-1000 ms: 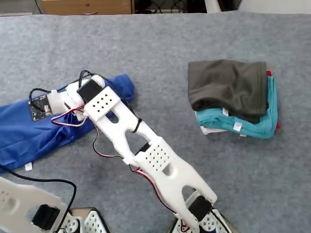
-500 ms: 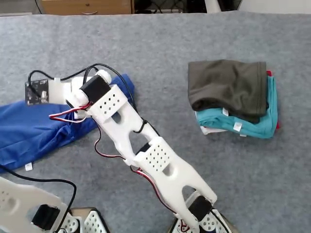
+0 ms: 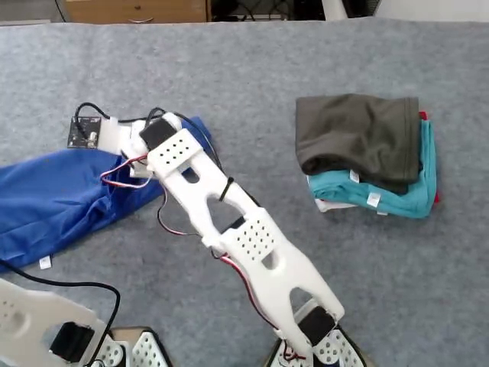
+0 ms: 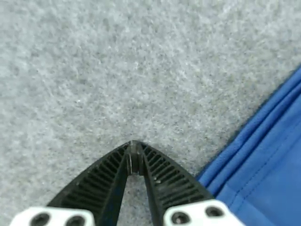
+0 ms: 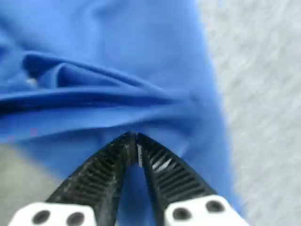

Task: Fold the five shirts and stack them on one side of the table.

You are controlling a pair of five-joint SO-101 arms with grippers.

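Observation:
A blue shirt (image 3: 53, 199) lies spread and creased at the left of the grey table (image 3: 267, 69). At the right stands a stack of folded shirts: a dark olive shirt (image 3: 355, 138) on top, a teal shirt (image 3: 382, 195) beneath it, with white and red edges peeking out below. The right arm (image 3: 221, 222) stretches from the front edge over the blue shirt's right end. In the right wrist view my right gripper (image 5: 133, 137) is shut, its tips meeting on a fold of the blue shirt (image 5: 117, 56). My left gripper (image 4: 135, 157) is shut over bare carpet, beside the blue shirt's (image 4: 268, 165) edge.
The left arm's base (image 3: 38, 321) sits at the front left corner, with a black cable running across the shirt's lower edge. A wooden cabinet (image 3: 137, 9) stands behind the table. Open grey carpet lies between the blue shirt and the stack.
The right arm's wrist has swung toward the table's far side and slightly right, and its camera board now sits over carpet instead of over the blue shirt. The stack has not moved.

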